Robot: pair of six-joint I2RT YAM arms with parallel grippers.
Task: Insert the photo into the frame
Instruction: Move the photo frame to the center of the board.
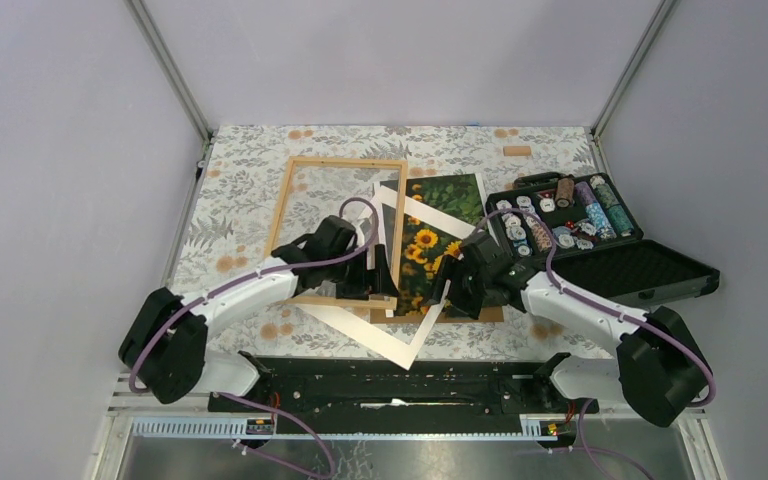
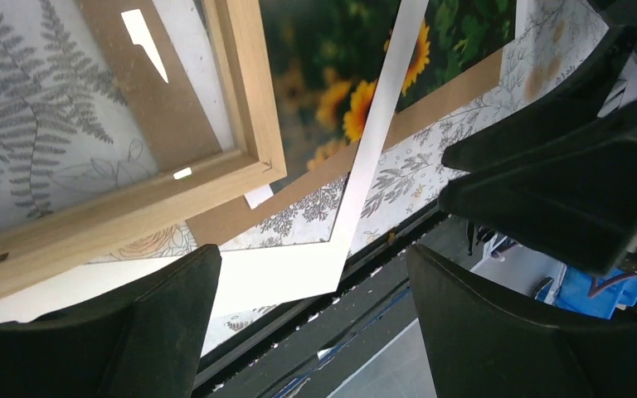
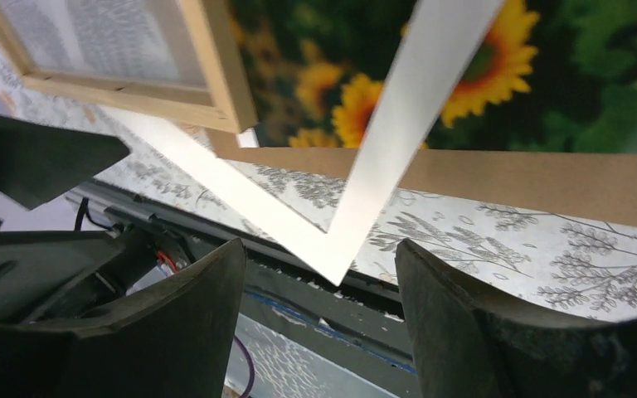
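Over by the right edge of the counter, a black case lies open, its foam-lined lid folded down toward the near right corner. Its tray holds poker chips packed on edge in rows: white-rimmed ones to the left, and brown, purple and teal rolls along the far side.

The frame lies flat left of centre, and the counter's leafy pattern shows through its pane. The photo lies partly under the frame's right rail, on a brown backing board near the counter's middle. A white mat lies askew over the photo. One strip is tucked under the frame's near right corner, and its own near corner points at the near edge. A small wooden block sits by the far right corner.

The left arm reaches over the frame's near right corner, and the right arm reaches over the photo's near edge. The left jaws and the right jaws are both released, spread wide with nothing between them, above the mat's near corner.
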